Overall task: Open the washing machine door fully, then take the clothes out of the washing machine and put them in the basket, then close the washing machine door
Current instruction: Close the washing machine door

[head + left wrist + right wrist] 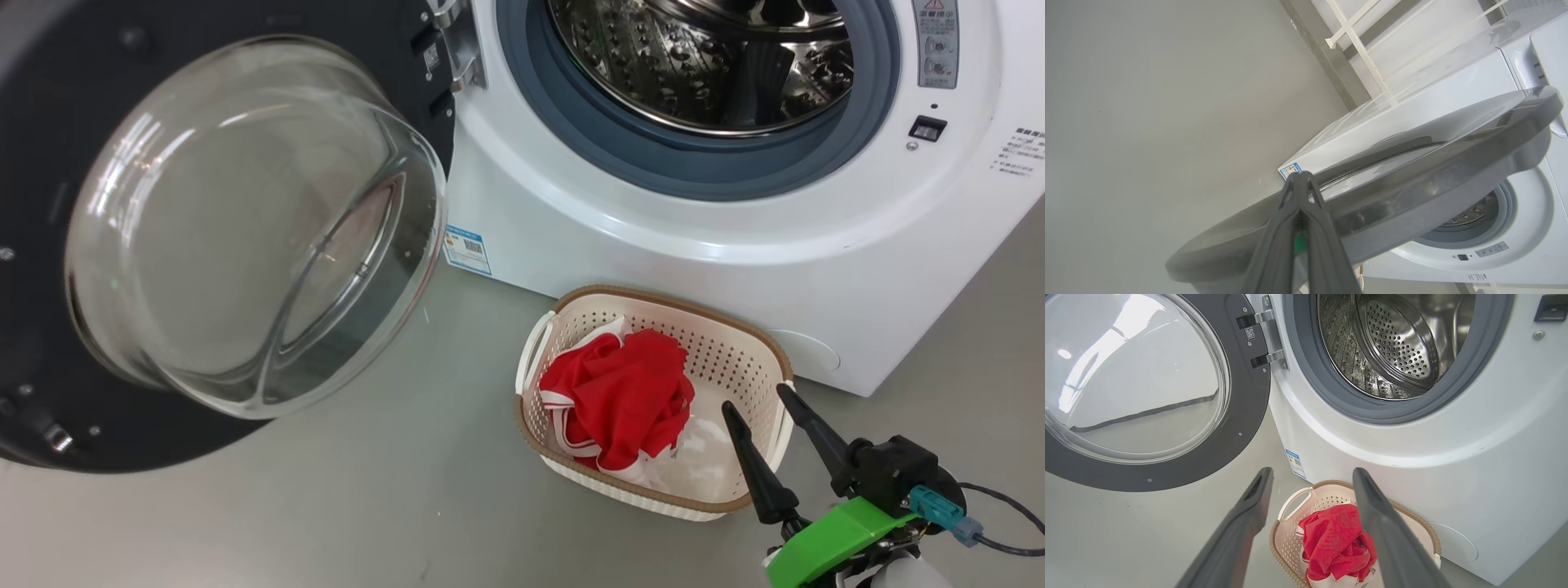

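Clothes [620,396], red over white, are lying in the basket [735,351], which is sitting on the floor [367,506] just in front of the washing machine [653,245]. The washing machine door [49,122] is standing wide open beside the machine. The right gripper [754,397] is hovering near the machine, over the basket's rim, jaws apart and holding nothing. The left gripper [1300,179], jaws pressed together, is pointing at the door's edge.

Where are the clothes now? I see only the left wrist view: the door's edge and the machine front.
Observer: The clothes lie in the basket, on the floor before the washing machine.
Operator: Is anything left in the drum?
Observer: The part of the drum that shows is bare steel, no cloth.
Operator: And the right tool?
Observer: The right tool is open and empty, near the basket's right side.
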### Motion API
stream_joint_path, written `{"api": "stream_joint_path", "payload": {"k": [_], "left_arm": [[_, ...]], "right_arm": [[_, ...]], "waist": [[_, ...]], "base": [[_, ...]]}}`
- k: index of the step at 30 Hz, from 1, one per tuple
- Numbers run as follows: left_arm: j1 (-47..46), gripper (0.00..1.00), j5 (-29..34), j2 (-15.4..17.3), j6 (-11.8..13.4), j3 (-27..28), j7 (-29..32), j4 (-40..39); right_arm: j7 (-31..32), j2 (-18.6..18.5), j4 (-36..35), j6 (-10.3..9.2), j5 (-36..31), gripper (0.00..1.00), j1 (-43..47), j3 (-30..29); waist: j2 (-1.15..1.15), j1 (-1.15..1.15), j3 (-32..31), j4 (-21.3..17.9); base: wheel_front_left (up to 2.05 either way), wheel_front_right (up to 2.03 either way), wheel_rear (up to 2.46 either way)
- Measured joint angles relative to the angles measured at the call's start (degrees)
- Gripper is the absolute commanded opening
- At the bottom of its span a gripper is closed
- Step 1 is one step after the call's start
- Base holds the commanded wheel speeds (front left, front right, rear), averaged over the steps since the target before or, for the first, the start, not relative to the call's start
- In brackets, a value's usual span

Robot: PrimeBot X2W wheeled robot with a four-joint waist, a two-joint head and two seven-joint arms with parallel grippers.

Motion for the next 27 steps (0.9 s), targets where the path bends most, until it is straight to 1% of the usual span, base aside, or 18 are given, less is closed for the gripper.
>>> {"api": "stream_joint_path", "payload": {"k": [7, 11, 20, 23, 27], "left_arm": [[4.8, 0.00, -2.4, 0.9, 0.0, -0.8, 4.9, -9.3], [8.0, 0.00, -3.4, 0.6, 0.0, -2.4, 7.4, -15.8], [13.3, 0.00, -6.3, 0.5, 0.0, -3.9, 12.1, -29.7], [14.3, 0.00, -6.7, 0.1, 0.0, -4.5, 13.0, -34.7], [15.8, 0.00, -6.7, -1.5, 0.0, -6.0, 13.2, -40.3]], "right_arm": [[0.0, 0.7, 0.0, 0.00, 0.1, 1.00, 0.6, -0.2], [0.0, 1.1, -0.1, 0.00, 0.1, 1.00, 1.8, -0.3], [0.0, 1.3, -0.3, 0.00, 0.3, 1.00, 2.7, -0.4], [0.0, 1.3, -0.5, 0.00, 0.3, 1.00, 2.7, -0.6], [0.0, 1.4, -0.7, 0.00, 0.3, 1.00, 2.7, -1.5]], "waist": [[0.00, 0.00, -1.8, 0.0], [0.00, 0.00, -2.8, 0.0], [0.00, 0.00, -4.3, -0.4], [0.00, 0.00, -4.5, -0.8], [0.00, 0.00, -4.6, -1.7]], "base": [[0.00, 0.00, 0.00], [0.00, 0.00, 0.00], [0.00, 0.00, 0.00], [0.00, 0.00, 0.00], [0.00, 0.00, 0.00]]}}
